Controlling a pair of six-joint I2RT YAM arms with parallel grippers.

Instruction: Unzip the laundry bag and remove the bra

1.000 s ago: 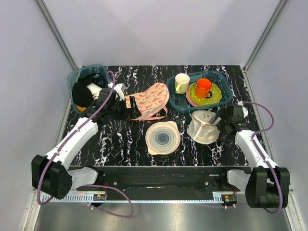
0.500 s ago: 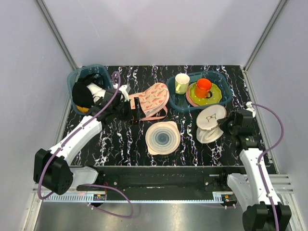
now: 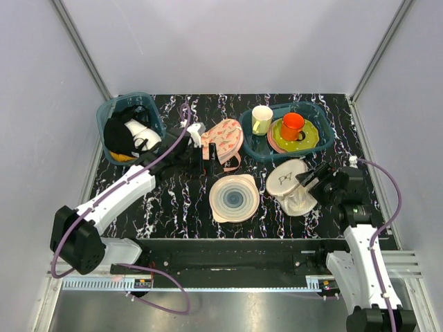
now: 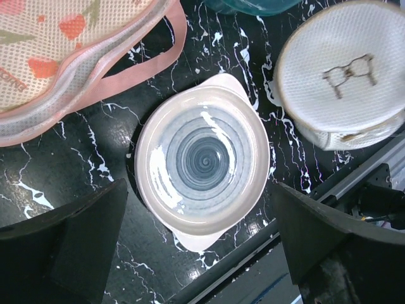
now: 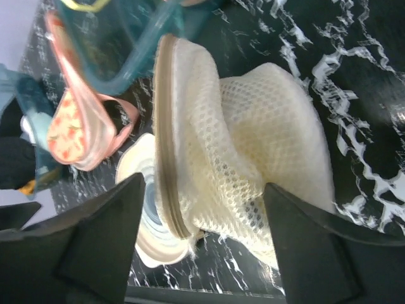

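The white mesh laundry bag [image 3: 287,181] stands tipped on its edge at the right of the table, its flat face with the black drawing turned up and to the left. It also shows in the left wrist view [image 4: 342,69]. My right gripper [image 3: 313,181] is open, and in the right wrist view [image 5: 204,183] its fingers stand either side of the crumpled mesh of the bag [image 5: 253,139]. My left gripper [image 3: 205,158] is open and empty, and in the left wrist view [image 4: 197,190] it hangs above the ringed disc. No yellow bra shows.
A pale ringed disc [image 3: 234,198] lies left of the bag. A pink carrot-patterned cloth [image 3: 221,138] lies behind it. A teal basket [image 3: 320,138] at the back right holds cups and plates. A blue basket [image 3: 105,117] at the back left holds dark clothes.
The bag shifted a little left, with my right gripper at its right side. My left gripper moved right, from beside the blue basket to over the pink cloth's edge.
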